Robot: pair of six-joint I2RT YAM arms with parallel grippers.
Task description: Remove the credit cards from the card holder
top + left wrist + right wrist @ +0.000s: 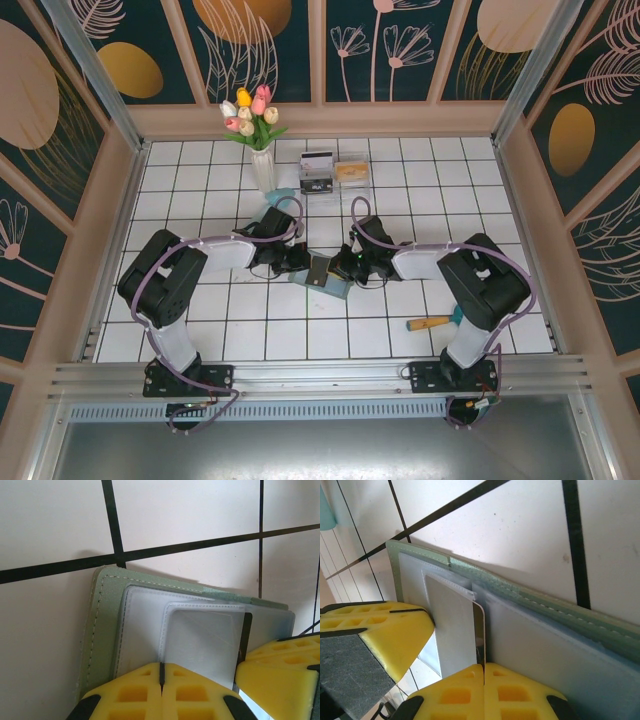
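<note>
The sage-green card holder (335, 289) lies open on the white tiles between both arms. In the left wrist view its green cover (102, 630) and pale inner pockets (145, 630) are seen, and my left gripper (162, 672) is shut on the edge of an inner pocket. A dark credit card (479, 630) with a rounded corner sticks out of a pocket (452, 625). My right gripper (484, 674) is shut on that card's edge. The same card's dark edge (244, 635) shows beside the right gripper's yellow finger (280, 667). The two grippers (296, 261) (345, 268) almost touch.
A white vase of tulips (262, 165) and a clear compartment box (335, 172) stand at the back. A yellow-handled tool (432, 323) lies near the right arm's base. Frame walls close in the tiled floor on three sides.
</note>
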